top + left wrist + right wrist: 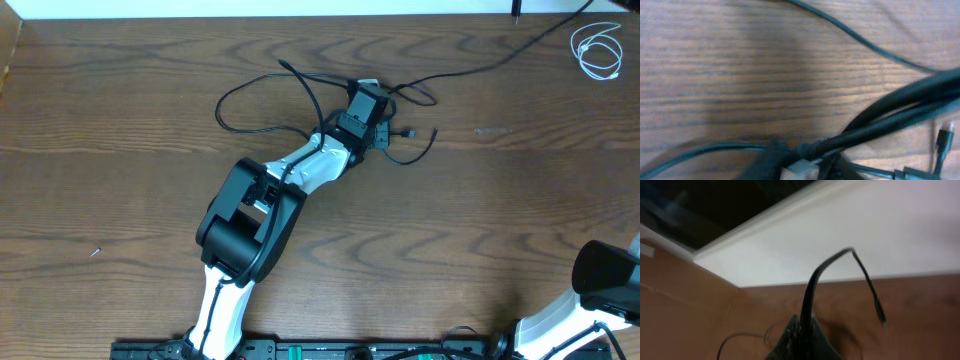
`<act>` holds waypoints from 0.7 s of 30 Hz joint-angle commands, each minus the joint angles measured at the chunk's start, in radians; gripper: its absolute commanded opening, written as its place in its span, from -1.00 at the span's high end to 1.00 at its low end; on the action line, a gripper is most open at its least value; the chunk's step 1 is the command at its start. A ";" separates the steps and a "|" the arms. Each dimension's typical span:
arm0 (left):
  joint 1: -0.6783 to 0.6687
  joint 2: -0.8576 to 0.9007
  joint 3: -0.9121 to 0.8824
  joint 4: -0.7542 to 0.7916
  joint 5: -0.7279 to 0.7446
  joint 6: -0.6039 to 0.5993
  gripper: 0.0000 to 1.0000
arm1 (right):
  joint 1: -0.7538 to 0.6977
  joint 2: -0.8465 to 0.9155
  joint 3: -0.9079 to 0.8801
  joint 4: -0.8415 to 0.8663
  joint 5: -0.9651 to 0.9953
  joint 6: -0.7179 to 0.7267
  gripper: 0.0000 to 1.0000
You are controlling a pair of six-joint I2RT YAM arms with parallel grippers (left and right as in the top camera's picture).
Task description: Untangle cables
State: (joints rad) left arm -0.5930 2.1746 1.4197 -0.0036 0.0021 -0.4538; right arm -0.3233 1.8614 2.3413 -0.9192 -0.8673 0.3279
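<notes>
A long black cable [220, 110] lies in loose loops at the table's middle. My left gripper [367, 100] is down on its tangle and appears shut on a bunch of black strands [900, 100] that run up and right from the jaws [800, 162]; the view is blurred. A thin strand [865, 45] lies on the wood beyond. The white cable [598, 50] is coiled at the far right corner, apart from the black one. My right gripper [805, 330] is shut on a black cord [812, 280] that arcs up and ends in a small dangling plug [883, 322].
The wooden table [120, 120] ends at a white wall along the back. A black cord [500, 60] runs from the tangle to the back right edge. The right arm's base [605, 275] is at the front right corner, its gripper out of the overhead view.
</notes>
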 commanded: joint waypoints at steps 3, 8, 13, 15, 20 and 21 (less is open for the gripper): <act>0.006 0.012 -0.002 -0.060 -0.089 -0.004 0.85 | -0.042 -0.047 0.014 0.173 -0.124 0.113 0.98; 0.024 0.012 -0.002 -0.127 -0.105 -0.004 0.85 | -0.128 -0.085 0.014 0.346 -0.125 0.225 0.97; 0.050 0.012 -0.002 -0.180 -0.104 -0.004 0.85 | -0.196 -0.094 0.014 0.339 -0.055 0.225 0.97; 0.060 0.012 -0.002 -0.193 -0.104 -0.004 0.85 | -0.214 -0.094 0.014 0.311 -0.018 0.221 0.98; 0.071 0.008 -0.002 -0.198 -0.101 0.010 0.85 | -0.241 -0.094 0.014 0.229 0.053 0.164 0.98; 0.071 0.005 -0.002 -0.198 -0.095 0.031 0.85 | -0.238 -0.094 0.014 0.206 0.053 0.145 0.98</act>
State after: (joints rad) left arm -0.5415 2.1700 1.4284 -0.1715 -0.0597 -0.4480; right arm -0.5461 1.7920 2.3367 -0.6895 -0.8909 0.5247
